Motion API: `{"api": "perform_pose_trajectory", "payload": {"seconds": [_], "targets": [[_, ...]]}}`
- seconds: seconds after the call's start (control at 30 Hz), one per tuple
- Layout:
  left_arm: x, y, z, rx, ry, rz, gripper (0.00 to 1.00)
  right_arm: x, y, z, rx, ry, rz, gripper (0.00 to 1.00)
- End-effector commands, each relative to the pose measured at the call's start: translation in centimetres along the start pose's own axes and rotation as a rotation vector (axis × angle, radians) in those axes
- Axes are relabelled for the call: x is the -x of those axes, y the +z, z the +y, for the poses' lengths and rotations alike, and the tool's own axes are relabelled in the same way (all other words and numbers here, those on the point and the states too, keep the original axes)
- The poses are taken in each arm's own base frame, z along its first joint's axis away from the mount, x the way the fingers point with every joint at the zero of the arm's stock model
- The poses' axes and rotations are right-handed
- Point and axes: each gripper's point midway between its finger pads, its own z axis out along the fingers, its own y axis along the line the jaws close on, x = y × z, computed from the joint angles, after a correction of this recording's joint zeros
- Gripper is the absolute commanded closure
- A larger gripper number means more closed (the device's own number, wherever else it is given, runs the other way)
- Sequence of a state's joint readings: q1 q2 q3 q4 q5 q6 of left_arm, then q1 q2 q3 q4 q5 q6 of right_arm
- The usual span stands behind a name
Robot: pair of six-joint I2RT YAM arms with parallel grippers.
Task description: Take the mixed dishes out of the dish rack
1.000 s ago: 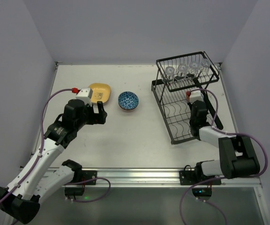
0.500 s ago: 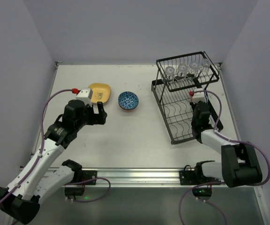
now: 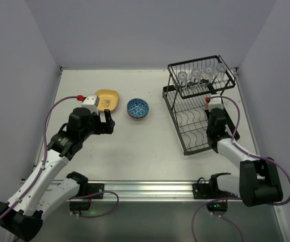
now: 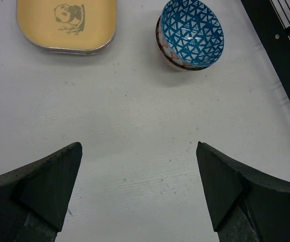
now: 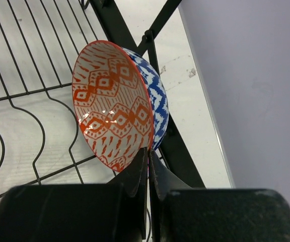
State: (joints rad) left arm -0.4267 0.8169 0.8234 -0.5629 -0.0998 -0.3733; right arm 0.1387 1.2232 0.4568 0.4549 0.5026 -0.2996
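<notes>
The black wire dish rack (image 3: 188, 132) stands at the right, with several clear glasses (image 3: 195, 76) on its upper shelf. My right gripper (image 5: 148, 151) is shut on the rim of a bowl (image 5: 112, 106) with an orange-red pattern inside and blue-and-white outside. That bowl stands tilted on edge at the right side of the rack's lower tray (image 5: 29, 96). A yellow plate (image 3: 107, 100) (image 4: 67, 22) and a blue bowl (image 3: 137, 108) (image 4: 190, 33) sit on the table. My left gripper (image 4: 140, 191) (image 3: 107, 122) hovers open and holds nothing, just in front of them.
The rack's black side frame (image 5: 183, 156) runs close beside the held bowl, with the right wall (image 5: 256, 75) just past a narrow strip of table. White table lies between the blue bowl and the rack.
My right wrist has turned and shifted slightly right along the rack's lower tray. The left arm has not moved.
</notes>
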Motion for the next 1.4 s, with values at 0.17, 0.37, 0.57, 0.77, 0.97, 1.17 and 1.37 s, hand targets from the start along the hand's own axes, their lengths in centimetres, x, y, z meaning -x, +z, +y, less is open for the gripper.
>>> {"api": "perform_pose_trajectory", "payload": {"seconds": [0.17,0.37,0.57,0.77,0.97,1.17,1.37], "targets": [[0.8,-0.2,-0.6,-0.038,0.025,-0.039,0.00,0.4,-0.8,0.6,0.056,0.061,0.019,1.00],[0.8,-0.1,-0.6,-0.041,0.025,-0.038,0.00,0.2,-0.7,0.3,0.037,0.065,0.029,1.00],[0.8,-0.2,-0.6,-0.042,0.025,-0.039,0.00,0.6,-0.2,-0.3,0.038,0.163,0.080,0.96],[0.8,-0.2,-0.6,-0.042,0.026,-0.041,0.00,2.0,-0.9,-1.6,-0.022,0.342,0.058,0.71],[0.8,-0.2,-0.6,-0.039,0.026,-0.042,0.00,1.2,0.2,-4.7,-0.128,0.559,0.174,0.55],[0.8,-0.2,-0.6,-0.038,0.025,-0.044,0.00,0.5,1.2,-4.9,-0.121,0.599,0.246,0.53],[0.7,-0.1,-0.5,-0.035,0.025,-0.041,0.00,-0.4,2.1,-3.5,-0.043,0.619,0.321,0.54]]}}
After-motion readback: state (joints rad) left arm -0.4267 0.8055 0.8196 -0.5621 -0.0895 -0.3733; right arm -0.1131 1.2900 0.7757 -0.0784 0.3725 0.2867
